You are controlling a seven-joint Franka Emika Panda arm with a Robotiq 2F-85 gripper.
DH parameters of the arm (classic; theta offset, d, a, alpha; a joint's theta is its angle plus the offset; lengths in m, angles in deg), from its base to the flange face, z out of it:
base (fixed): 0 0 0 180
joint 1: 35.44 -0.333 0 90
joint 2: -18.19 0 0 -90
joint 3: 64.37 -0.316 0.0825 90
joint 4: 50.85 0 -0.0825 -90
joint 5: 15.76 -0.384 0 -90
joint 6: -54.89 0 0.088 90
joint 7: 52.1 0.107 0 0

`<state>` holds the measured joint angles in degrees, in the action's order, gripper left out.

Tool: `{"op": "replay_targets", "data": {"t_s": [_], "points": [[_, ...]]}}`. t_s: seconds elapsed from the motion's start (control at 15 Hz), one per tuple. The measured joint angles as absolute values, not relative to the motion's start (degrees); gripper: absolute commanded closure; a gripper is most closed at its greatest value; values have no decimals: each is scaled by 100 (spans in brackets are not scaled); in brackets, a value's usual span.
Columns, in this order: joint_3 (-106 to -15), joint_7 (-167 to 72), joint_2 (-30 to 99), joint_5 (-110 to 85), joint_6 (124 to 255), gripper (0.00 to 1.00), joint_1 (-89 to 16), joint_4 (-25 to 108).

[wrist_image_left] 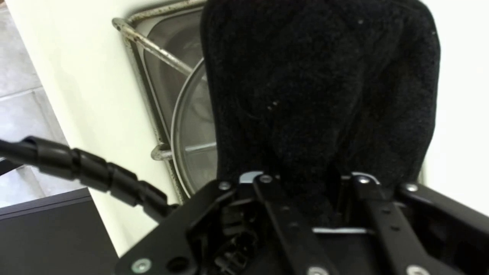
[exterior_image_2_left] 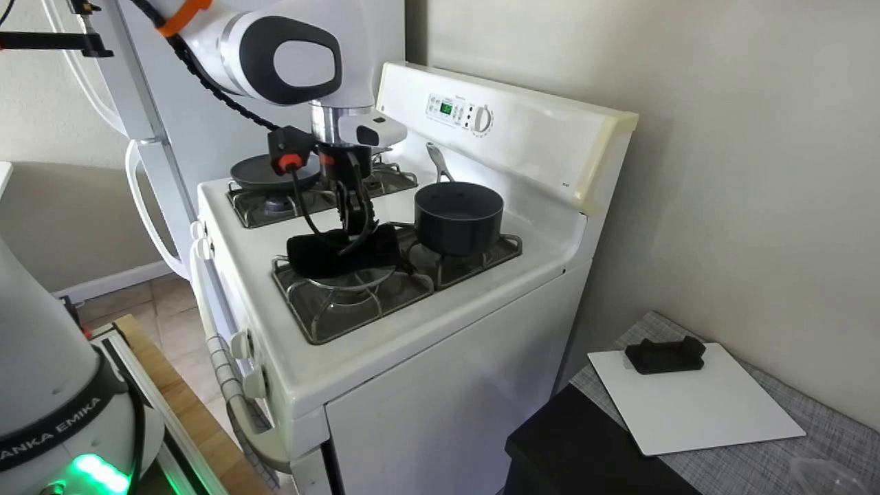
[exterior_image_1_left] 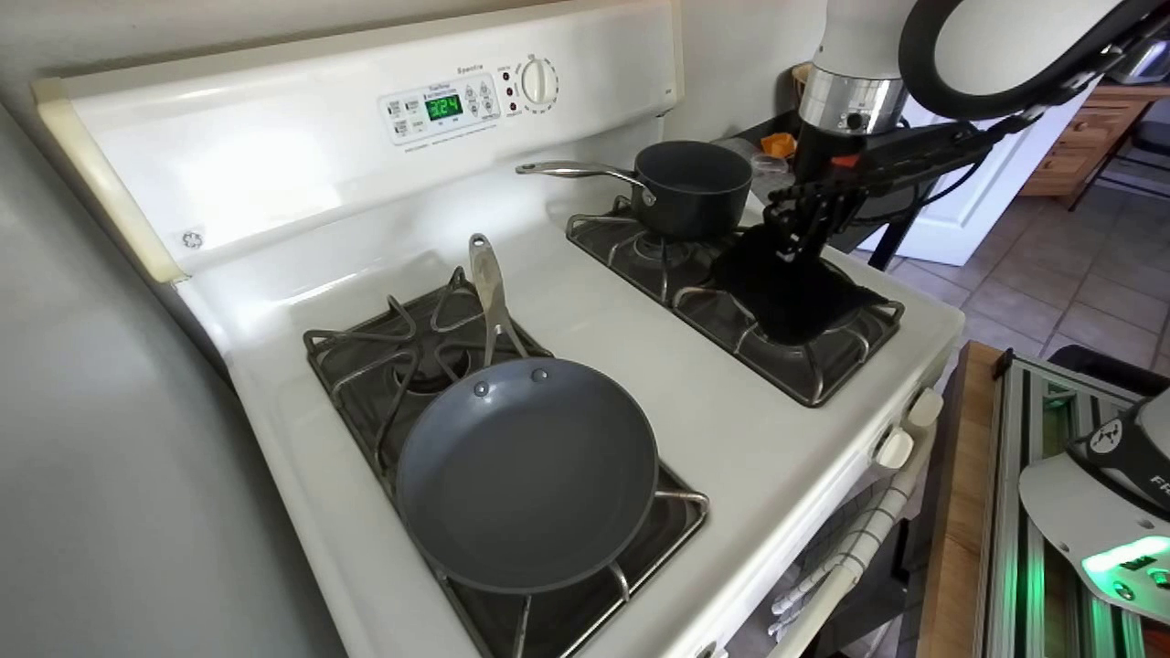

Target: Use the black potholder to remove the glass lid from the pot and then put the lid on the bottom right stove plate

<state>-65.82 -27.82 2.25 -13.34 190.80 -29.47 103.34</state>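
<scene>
The black potholder [exterior_image_1_left: 786,283] is draped over the glass lid at the front right burner. It also shows in an exterior view [exterior_image_2_left: 344,251] and fills much of the wrist view [wrist_image_left: 317,88]. The lid's clear rim shows below the cloth in an exterior view [exterior_image_2_left: 364,279] and at its left edge in the wrist view [wrist_image_left: 195,149]. I cannot tell whether the lid touches the grate. Its knob is hidden. My gripper [wrist_image_left: 309,183] points down, partly closed, with bunched potholder between its fingers. The pot [exterior_image_1_left: 690,187] stands uncovered on the rear right burner, also in an exterior view [exterior_image_2_left: 457,220].
A grey frying pan [exterior_image_1_left: 530,484] stands on the left burners. The pot's handle [exterior_image_1_left: 576,170] points toward the stove's left side. Stove knobs [exterior_image_1_left: 894,448] line the front edge. A white board [exterior_image_2_left: 694,405] with a black holder [exterior_image_2_left: 665,356] lies beside the stove.
</scene>
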Motion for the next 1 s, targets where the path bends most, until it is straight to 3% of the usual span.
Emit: {"op": "replay_targets", "data": {"t_s": [0.33,1.0], "points": [[-6584,-2748,189,-1300,19079,0,-2947,10206],[-6629,-2788,-797,-1300,18429,0,-2951,9688]]}}
